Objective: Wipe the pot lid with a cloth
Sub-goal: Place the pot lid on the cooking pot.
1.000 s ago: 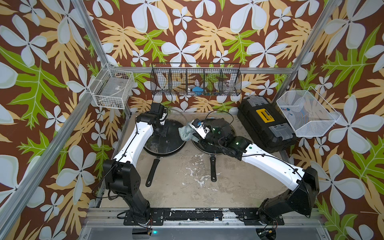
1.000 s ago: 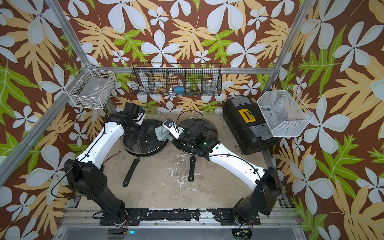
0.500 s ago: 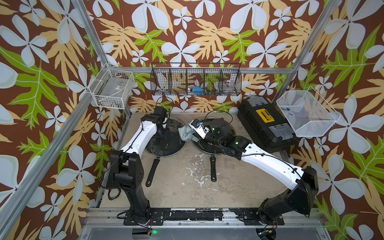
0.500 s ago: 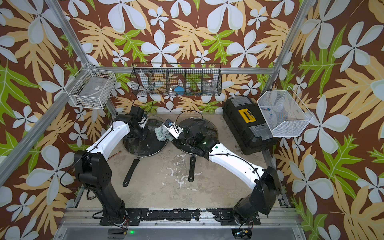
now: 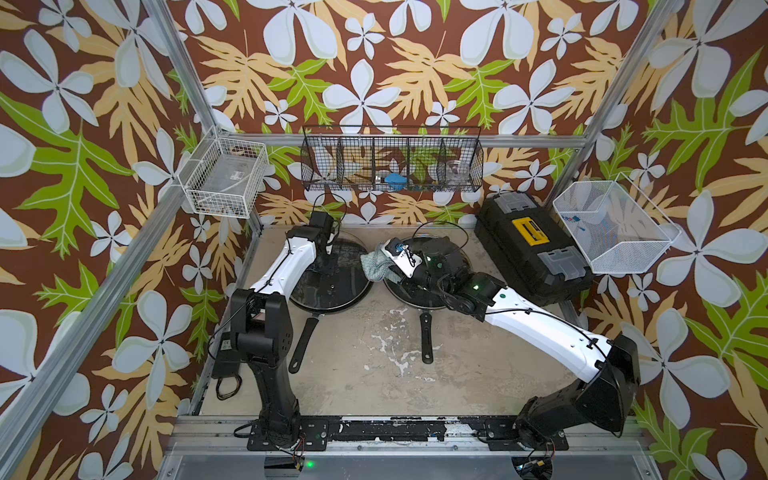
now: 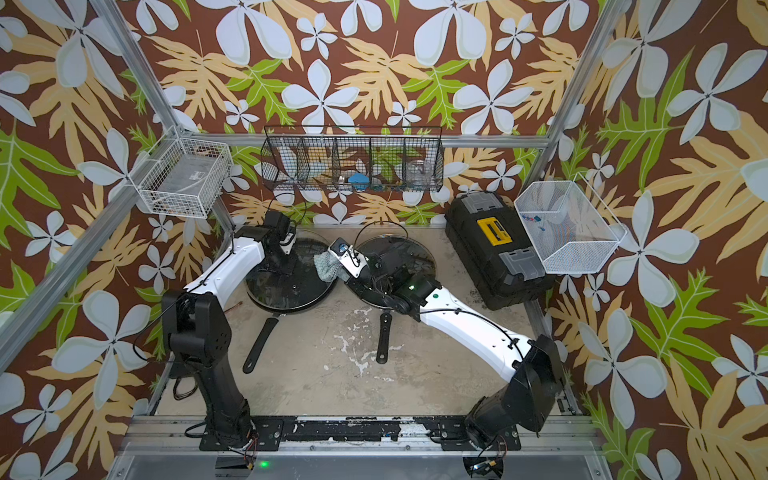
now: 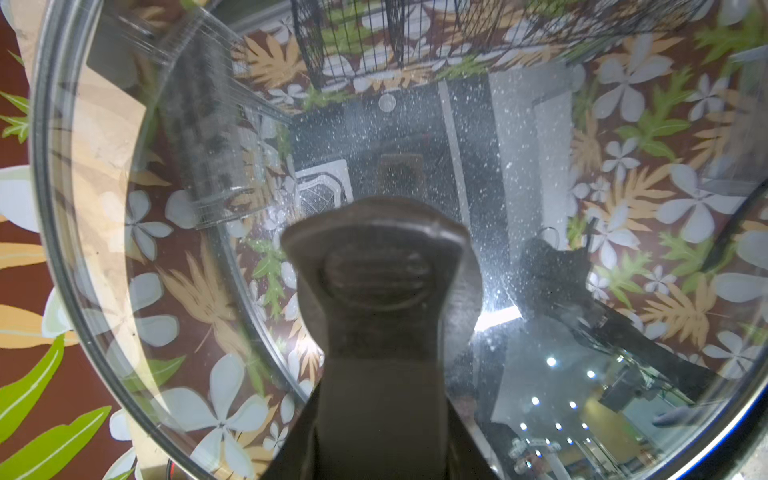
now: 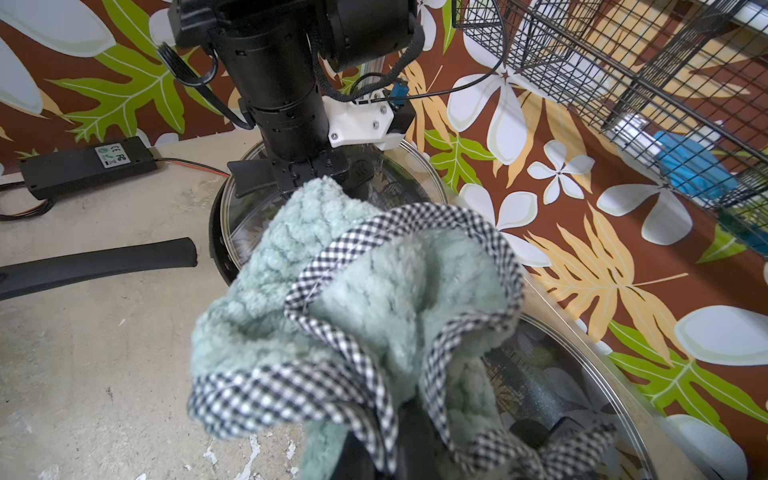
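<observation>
The glass pot lid [image 5: 347, 266] [image 6: 305, 270] sits over the left black pan [image 5: 316, 305]. My left gripper [image 5: 328, 268] [image 6: 283, 266] [image 8: 309, 170] is shut on the lid's dark handle [image 7: 376, 266]. The glass [image 7: 166, 249] fills the left wrist view, and I cannot tell whether the lid rests on the pan. My right gripper [image 5: 386, 270] [image 6: 338, 272] [image 8: 386, 449] is shut on the cloth [image 5: 374, 266] [image 6: 326, 266] [image 8: 365, 299]. The teal cloth has a black-and-white checked hem and hangs bunched in the air between the two pans, next to the held lid's edge.
A second pan with a glass lid [image 5: 453, 253] [image 8: 582, 374] lies under my right arm. Both pan handles [image 5: 303, 345] [image 5: 426, 336] point to the front. A black toolbox [image 5: 528, 249] stands at the right. Wire baskets [image 5: 392, 160] [image 5: 224, 176] [image 5: 611, 226] hang on the walls. A power brick [image 8: 87, 166] lies to the left of the left pan's handle.
My left arm has pulled its elbow in and stands more upright, still holding the lid's handle. My right gripper and the cloth have barely shifted.
</observation>
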`<state>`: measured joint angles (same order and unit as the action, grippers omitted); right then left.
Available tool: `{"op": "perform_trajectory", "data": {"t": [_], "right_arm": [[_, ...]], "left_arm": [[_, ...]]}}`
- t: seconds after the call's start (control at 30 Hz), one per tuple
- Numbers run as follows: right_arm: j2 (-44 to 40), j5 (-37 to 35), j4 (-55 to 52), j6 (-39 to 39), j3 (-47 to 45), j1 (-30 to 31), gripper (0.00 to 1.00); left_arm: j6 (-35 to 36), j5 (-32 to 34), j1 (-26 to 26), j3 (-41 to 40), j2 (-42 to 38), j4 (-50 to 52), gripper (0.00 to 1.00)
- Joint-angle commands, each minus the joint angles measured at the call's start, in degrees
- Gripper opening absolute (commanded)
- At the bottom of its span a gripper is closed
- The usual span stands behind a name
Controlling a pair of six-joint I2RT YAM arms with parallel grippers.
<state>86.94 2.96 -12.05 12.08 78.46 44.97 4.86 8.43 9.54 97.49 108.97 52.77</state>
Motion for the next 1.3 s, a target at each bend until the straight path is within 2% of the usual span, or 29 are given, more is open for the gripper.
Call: {"op": "perform_trajectory", "data": {"t": [0.0, 0.37, 0.63, 1.27], "right_arm": [[-0.3, -0.7, 0.7, 0.4, -0.1, 0.0, 0.0], [-0.3, -0.8, 0.7, 0.6, -0.1, 0.0, 0.0], [-0.7, -0.9, 0.6, 0.5, -0.2, 0.0, 0.0], [-1.4, -1.3, 0.3, 0.4, -0.3, 0.0, 0.0]], "left_arm": [[0.8, -1.0, 0.0, 2.2, 0.3, 0.1, 0.0], [4.0, -4.3, 0.0, 9.3, 2.0, 11.0, 0.0], [3.1, -5.6, 0.0, 7.2, 2.4, 10.0, 0.0], [2.9, -1.0, -0.1, 3.2, 3.0, 3.3, 0.0]]}}
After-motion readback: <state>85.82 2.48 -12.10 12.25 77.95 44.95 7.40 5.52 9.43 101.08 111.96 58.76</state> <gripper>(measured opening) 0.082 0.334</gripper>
